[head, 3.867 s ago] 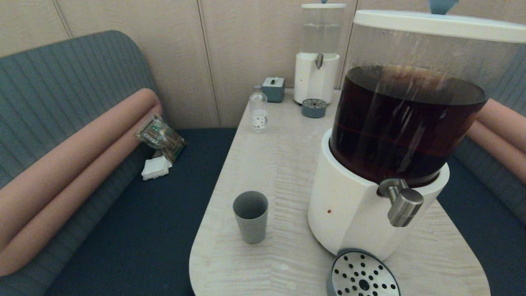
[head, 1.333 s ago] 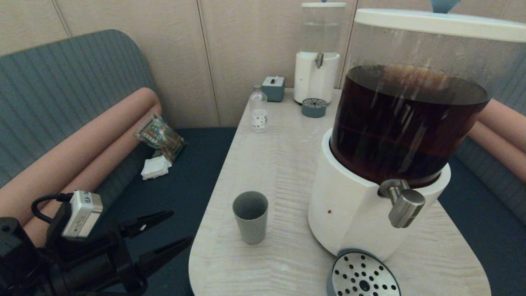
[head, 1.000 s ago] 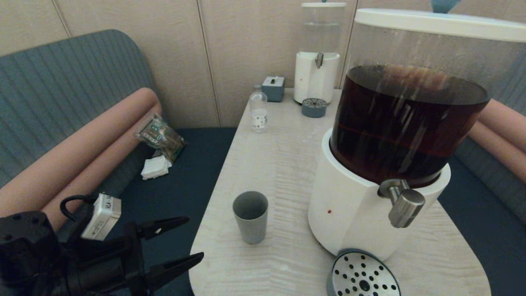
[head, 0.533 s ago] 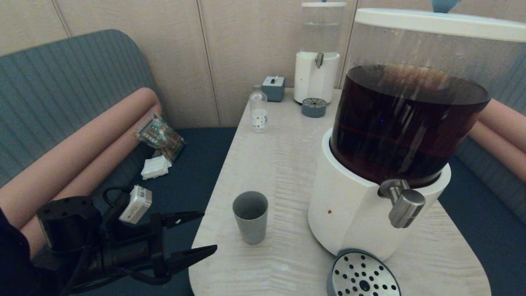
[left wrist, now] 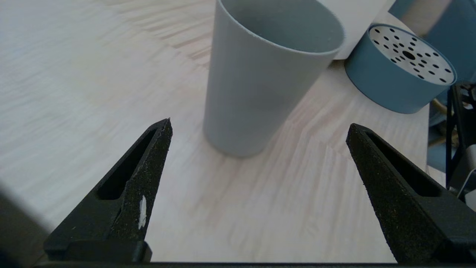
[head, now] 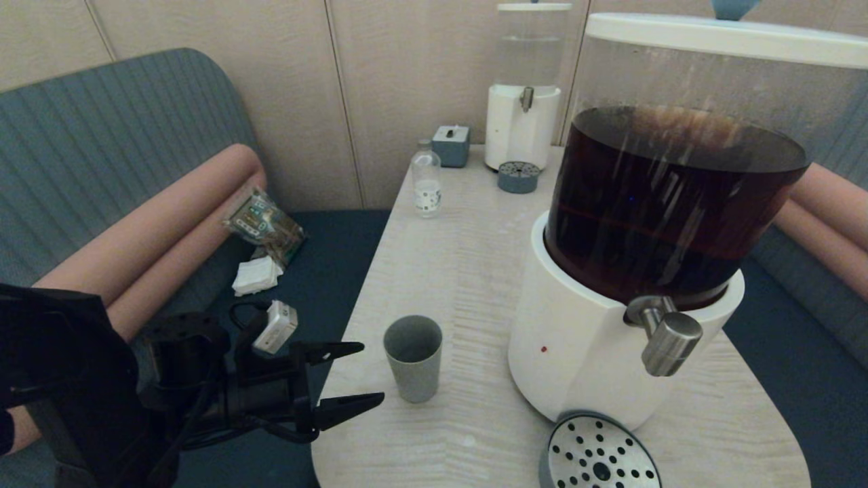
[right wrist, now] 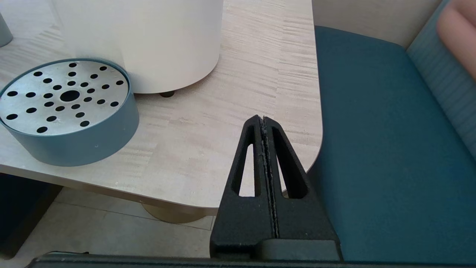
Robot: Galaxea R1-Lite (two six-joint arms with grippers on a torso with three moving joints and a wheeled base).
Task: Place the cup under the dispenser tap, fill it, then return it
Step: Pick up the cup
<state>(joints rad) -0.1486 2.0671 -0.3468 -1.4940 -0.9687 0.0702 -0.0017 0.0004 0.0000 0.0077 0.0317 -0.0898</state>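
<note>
Since half a second ago my left gripper has slid rightward over the table's left edge, and its black fingertips now reach past the rim toward the small matte grey tapered cup. My fingers are spread wide with nothing between them, and the gap is broader than the cup, which stands upright just ahead of the tips, not yet touched. It sits on the pale wood-grain table, near the left edge and close to the near rounded corner, so bare tabletop lies all around it. To its right, with a clear strip of table between, rises the large white-based dispenser holding dark brown liquid, and its short brushed-steel dispenser tap juts out over the near right side, well apart from the cup. Below the tap, touching the near table edge, sits the round blue drip tray with a perforated metal top; the space above it is open. At the far end stand a small clear bottle with a white label, a small grey box and a smaller white-based dispenser of clear liquid. My right gripper is parked low beyond the table's near right corner, its fingers pressed together on nothing.
</note>
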